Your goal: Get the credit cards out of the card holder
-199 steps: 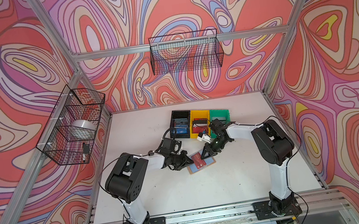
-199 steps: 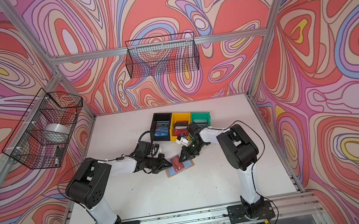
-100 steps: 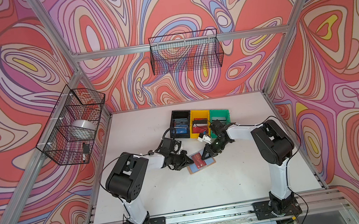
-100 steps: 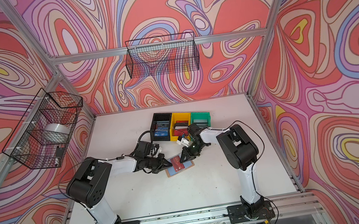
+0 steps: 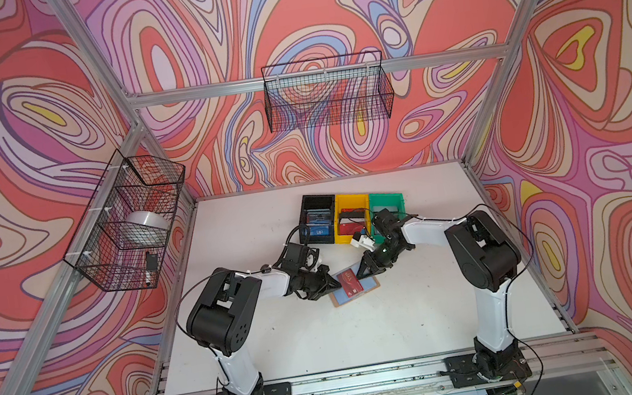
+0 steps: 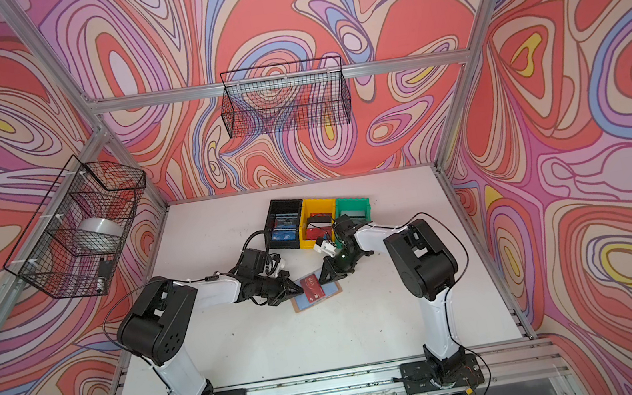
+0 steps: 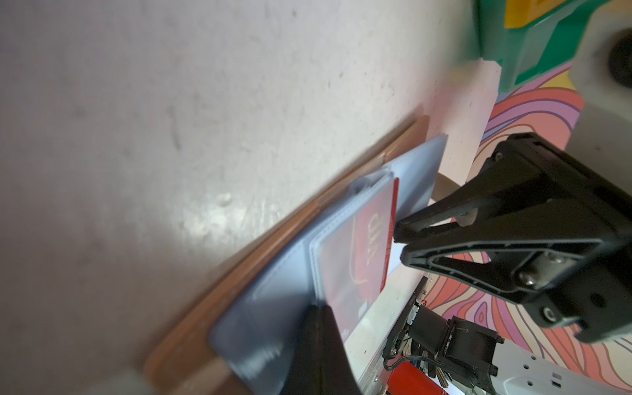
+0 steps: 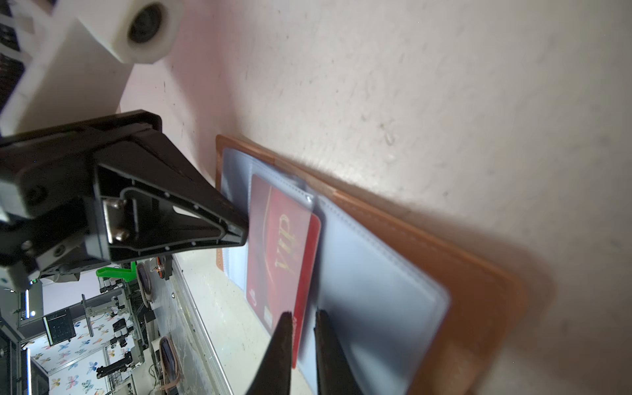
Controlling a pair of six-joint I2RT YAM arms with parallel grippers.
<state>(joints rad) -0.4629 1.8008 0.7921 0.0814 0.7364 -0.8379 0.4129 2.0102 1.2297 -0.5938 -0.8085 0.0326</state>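
Observation:
The card holder [image 5: 369,286] lies open on the table, tan cover down, pale blue sleeves up. A red "VIP" credit card [image 5: 350,280] sits in one sleeve, one long edge poking out [image 8: 314,246]. My left gripper [image 5: 337,286] is shut, its tip resting on the sleeve [image 7: 273,307] beside the card [image 7: 355,253]. From the other side my right gripper [image 5: 359,275] stands narrowly open. In the right wrist view the exposed card edge runs between its fingertips [image 8: 287,319]. Both top views show the two grippers [image 6: 300,291] [image 6: 321,279] meeting over the holder [image 6: 331,289].
Behind the holder stand a black bin [image 5: 316,197] with blue cards, a yellow bin [image 5: 350,198] with red cards and a green bin [image 5: 386,198]. A wire basket [image 5: 327,96] hangs on the back wall. Another basket [image 5: 124,221] hangs on the left wall.

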